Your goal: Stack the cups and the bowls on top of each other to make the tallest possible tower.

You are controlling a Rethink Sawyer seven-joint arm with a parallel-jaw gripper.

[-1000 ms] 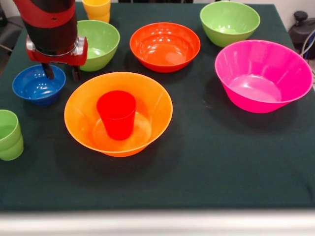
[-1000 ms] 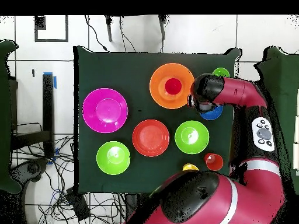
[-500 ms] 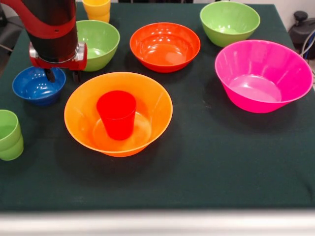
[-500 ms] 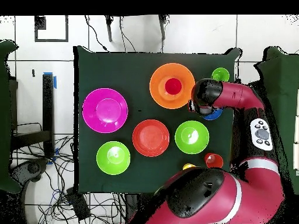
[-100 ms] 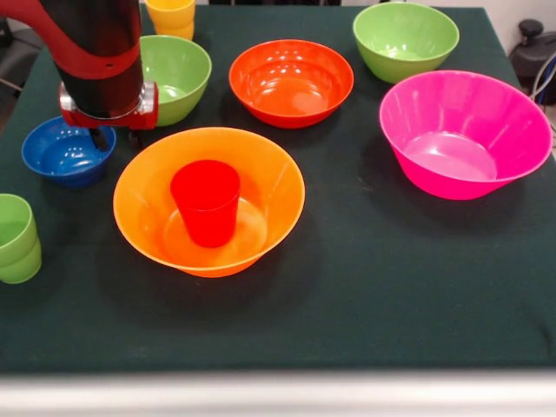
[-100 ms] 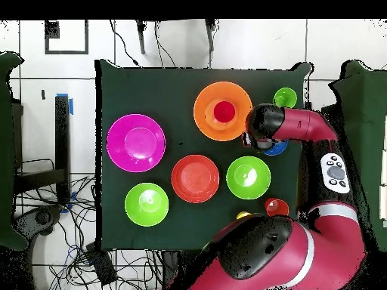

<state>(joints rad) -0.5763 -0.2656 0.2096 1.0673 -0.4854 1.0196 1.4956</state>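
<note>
A red cup [image 5: 206, 200] stands upright inside the large orange bowl [image 5: 278, 174] at the table's middle left. The small blue bowl [image 5: 59, 152] sits to the left of it on the cloth. My gripper [image 5: 118, 138] hangs low over the blue bowl's right rim, open. One finger is inside the bowl and the other outside it. Two nested light green cups [image 5: 16, 239] stand at the left edge. In the overhead view the wrist [image 6: 261, 127] covers the gripper, and only a sliver of the blue bowl [image 6: 277, 149] shows.
A light green bowl [image 5: 178, 74] sits right behind the gripper, with stacked yellow-orange cups [image 5: 171, 16] beyond it. A red-orange bowl [image 5: 291, 82], another light green bowl [image 5: 406, 39] and a large pink bowl [image 5: 465, 130] fill the far side and the right.
The gripper has drifted a little to the right, toward the orange bowl. Its inner finger now stands closer to the blue bowl's right rim. Bowls and cups have not moved.
</note>
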